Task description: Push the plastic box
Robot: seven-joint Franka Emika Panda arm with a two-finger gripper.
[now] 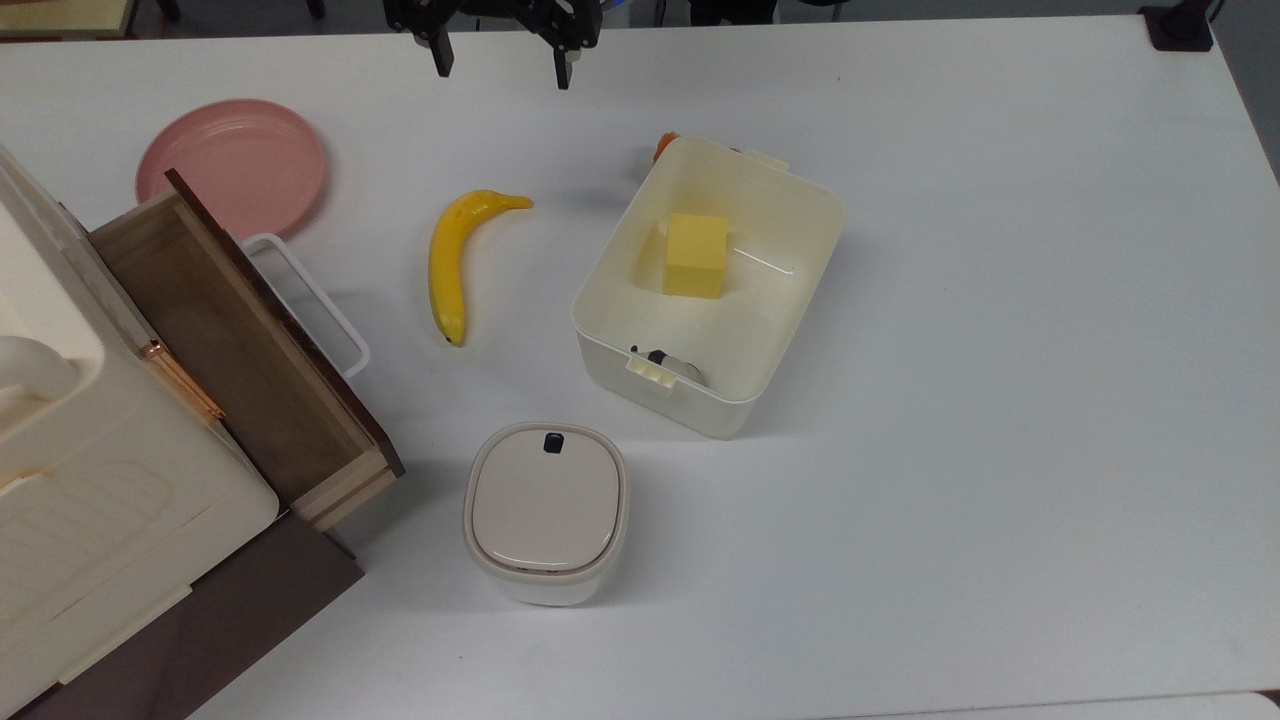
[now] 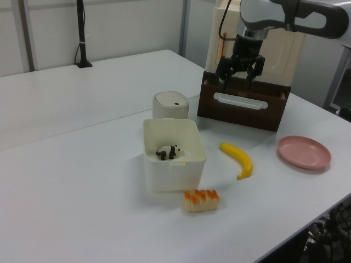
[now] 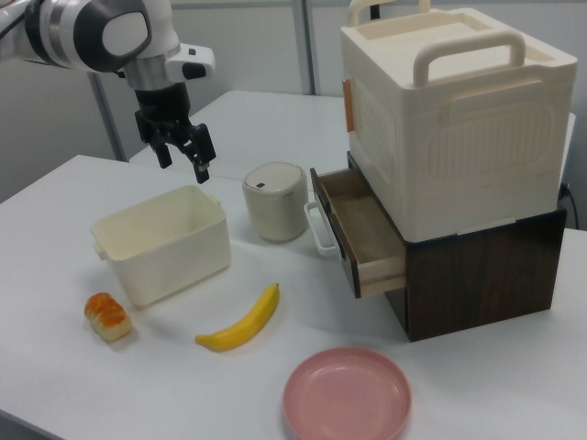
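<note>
One plastic box (image 1: 790, 255) sits mid-frame in the top view, open, holding a yellow block (image 1: 696, 255); lidded container (image 1: 545, 510) lies lower, banana (image 1: 452, 262) left. Gripper (image 1: 500, 62) hangs at the upper edge, fingers apart, holding nothing.

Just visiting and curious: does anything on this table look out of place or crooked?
The cream-white plastic tub sits askew to the table edges, and the wooden drawer hangs pulled open. Nothing looks spilled or broken.
</note>
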